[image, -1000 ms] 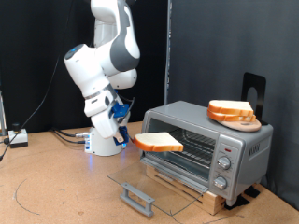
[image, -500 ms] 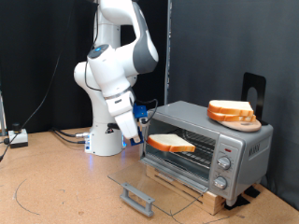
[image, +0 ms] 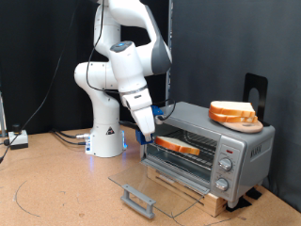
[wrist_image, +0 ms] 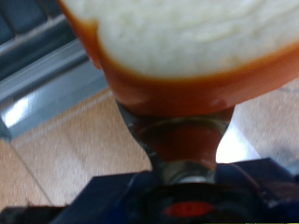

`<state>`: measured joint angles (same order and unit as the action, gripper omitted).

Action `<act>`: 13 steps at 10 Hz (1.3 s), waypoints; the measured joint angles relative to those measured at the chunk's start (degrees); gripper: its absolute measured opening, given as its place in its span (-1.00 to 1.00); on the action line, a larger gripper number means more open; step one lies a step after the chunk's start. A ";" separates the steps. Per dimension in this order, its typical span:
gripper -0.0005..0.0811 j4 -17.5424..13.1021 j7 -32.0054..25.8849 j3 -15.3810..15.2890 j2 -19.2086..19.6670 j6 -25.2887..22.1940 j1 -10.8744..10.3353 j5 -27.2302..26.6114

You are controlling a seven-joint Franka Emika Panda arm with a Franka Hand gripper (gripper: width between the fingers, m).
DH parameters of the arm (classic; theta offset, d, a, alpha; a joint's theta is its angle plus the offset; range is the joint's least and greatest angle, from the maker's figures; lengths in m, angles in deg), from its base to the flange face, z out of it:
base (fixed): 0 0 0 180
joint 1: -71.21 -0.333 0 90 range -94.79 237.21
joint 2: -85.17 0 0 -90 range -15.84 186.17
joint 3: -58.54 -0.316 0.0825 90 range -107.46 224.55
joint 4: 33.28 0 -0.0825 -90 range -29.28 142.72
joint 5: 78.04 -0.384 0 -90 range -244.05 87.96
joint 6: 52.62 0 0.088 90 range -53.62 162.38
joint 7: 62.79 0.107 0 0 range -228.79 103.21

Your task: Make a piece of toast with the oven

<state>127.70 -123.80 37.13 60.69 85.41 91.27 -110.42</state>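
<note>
The piece of toast (image: 177,145) is a flat slice with a golden-brown crust, held level in the mouth of the oven (image: 209,148), partly inside over the wire rack. My gripper (image: 153,133) is shut on the handle of a spatula carrying the slice at the exterior view's left side of the oven opening. In the wrist view the slice (wrist_image: 177,42) fills the upper frame, pale face and orange-brown crust, resting on the spatula's metal blade. The oven's glass door (image: 155,186) lies folded open and flat, with its grey bar handle (image: 137,199) in front.
A piled stack of bread slices (image: 232,113) sits on a board on top of the oven. Two round knobs (image: 224,167) are on the oven's right front. The robot base (image: 105,139) stands to the left on the wooden table (image: 56,193). Cables (image: 19,139) lie far left.
The arm has swung to the exterior view's right, carrying the slice from in front of the oven into its opening.
</note>
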 joint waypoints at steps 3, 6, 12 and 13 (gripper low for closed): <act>0.15 0.13 2.08 -1.92 0.26 1.88 2.41 4.90; 0.15 0.11 3.57 -2.61 0.91 5.95 4.23 5.46; 0.15 0.01 -1.34 -2.57 1.37 9.25 0.42 -4.48; 0.15 0.01 -2.07 -2.59 1.34 9.24 -1.05 -6.61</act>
<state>127.71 -125.87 34.55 62.03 94.66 90.22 -117.03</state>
